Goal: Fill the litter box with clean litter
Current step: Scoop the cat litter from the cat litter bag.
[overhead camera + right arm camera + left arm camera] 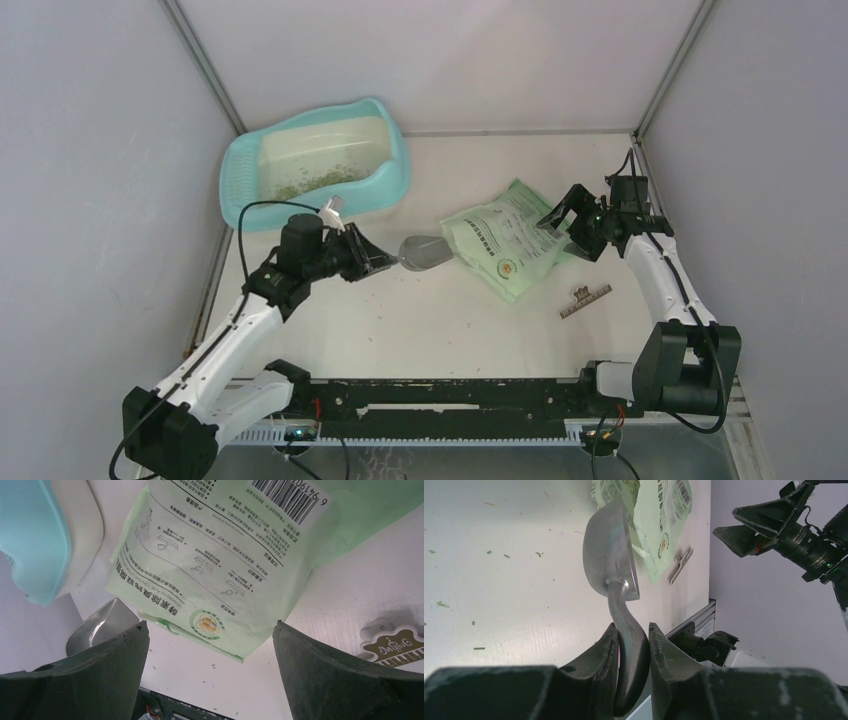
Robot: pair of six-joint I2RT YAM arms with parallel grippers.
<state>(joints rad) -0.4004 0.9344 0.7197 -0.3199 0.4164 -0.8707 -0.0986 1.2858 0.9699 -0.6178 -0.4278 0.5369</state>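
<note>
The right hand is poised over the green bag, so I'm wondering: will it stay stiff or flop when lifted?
Probably floppy: the green bag lies flat and creased, like thin film. It looks fairly slack, so likely light, though contents are hidden. Its smooth printed surface may slip.

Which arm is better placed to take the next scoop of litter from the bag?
Left. The left gripper is shut on the handle of the scoop, whose bowl sits beside the bag. The right gripper hangs open over the bag, holding nothing.
</note>
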